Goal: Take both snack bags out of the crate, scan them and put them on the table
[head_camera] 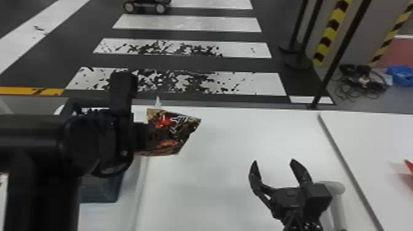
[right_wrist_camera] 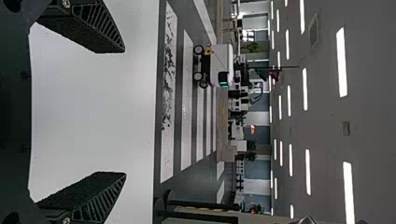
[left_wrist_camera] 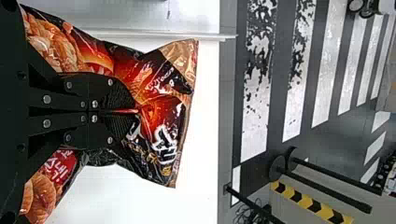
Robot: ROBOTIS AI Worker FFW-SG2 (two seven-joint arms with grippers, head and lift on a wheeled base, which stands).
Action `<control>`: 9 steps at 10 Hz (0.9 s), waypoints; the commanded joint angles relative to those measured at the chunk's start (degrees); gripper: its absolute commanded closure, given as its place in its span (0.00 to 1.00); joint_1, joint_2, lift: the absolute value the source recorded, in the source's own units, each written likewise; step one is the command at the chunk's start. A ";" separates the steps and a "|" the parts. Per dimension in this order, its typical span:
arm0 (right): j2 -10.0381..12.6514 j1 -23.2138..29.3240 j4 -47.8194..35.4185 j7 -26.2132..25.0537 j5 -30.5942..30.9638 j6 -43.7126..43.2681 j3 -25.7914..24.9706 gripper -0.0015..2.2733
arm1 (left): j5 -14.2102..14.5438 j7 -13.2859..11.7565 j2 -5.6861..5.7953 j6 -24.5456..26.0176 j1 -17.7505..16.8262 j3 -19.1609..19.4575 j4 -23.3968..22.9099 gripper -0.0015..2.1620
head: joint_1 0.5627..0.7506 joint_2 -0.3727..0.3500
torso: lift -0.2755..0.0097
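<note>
- Table [head_camera: 227, 135]: white top, dark straight seam [head_camera: 346, 166] on the right side.
- Crate [head_camera: 100, 192]: dark, on the left part, partly hidden.
- Pale rounded item [head_camera: 338, 193]: near the seam, unidentified.
- Red item [head_camera: 409, 166]: beyond the seam, cut off.

Ceiling lights [right_wrist_camera: 342, 60], crosswalk stripes [head_camera: 187, 23] and wheeled vehicle [right_wrist_camera: 221, 63] suggest a robotics lab.

left claw [head_camera: 150, 135] pinched together; right claw [head_camera: 273, 161] spread wide
</note>
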 commanded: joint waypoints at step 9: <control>0.14 -2.47 1.06 0.00 -0.38 0.26 -1.89 0.02 | 9.10 10.08 -0.24 -32.51 11.00 -10.04 11.28 0.99 | 0.70 0.34 | 0.65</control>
